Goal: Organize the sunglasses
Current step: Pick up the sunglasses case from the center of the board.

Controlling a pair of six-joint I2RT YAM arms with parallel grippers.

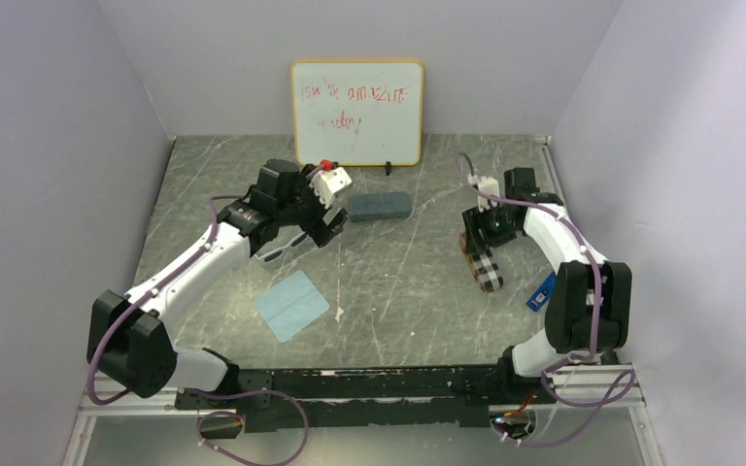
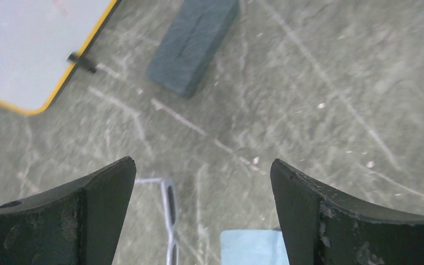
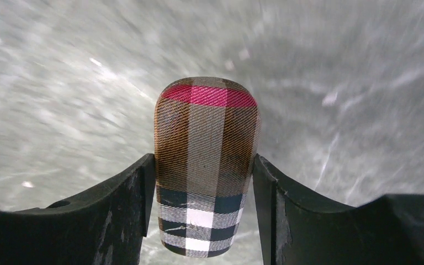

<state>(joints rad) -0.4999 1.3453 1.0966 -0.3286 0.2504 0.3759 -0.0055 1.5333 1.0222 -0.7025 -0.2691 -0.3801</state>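
Grey marbled worktop [image 1: 398, 291] enclosed by pale walls, seen from above. The white-framed sunglasses [image 1: 280, 254] lay flat on the left half, partly hidden under the left arm; in the left wrist view only part of the frame [image 2: 168, 215] showed. The left hand [image 1: 328, 229] hung above them with its fingers [image 2: 88, 215] spread wide, holding nothing. A light-blue cloth [image 1: 291, 304] lay just nearer the bases, a grey-blue case [image 1: 380, 206] lay beyond the hand, and a whiteboard [image 1: 356, 113] stood against the back wall. Well apart on the right, the right hand [image 1: 479, 248] was closed on a plaid case [image 3: 204, 165], one finger against each long side (whether the case rested on the worktop could not be told).
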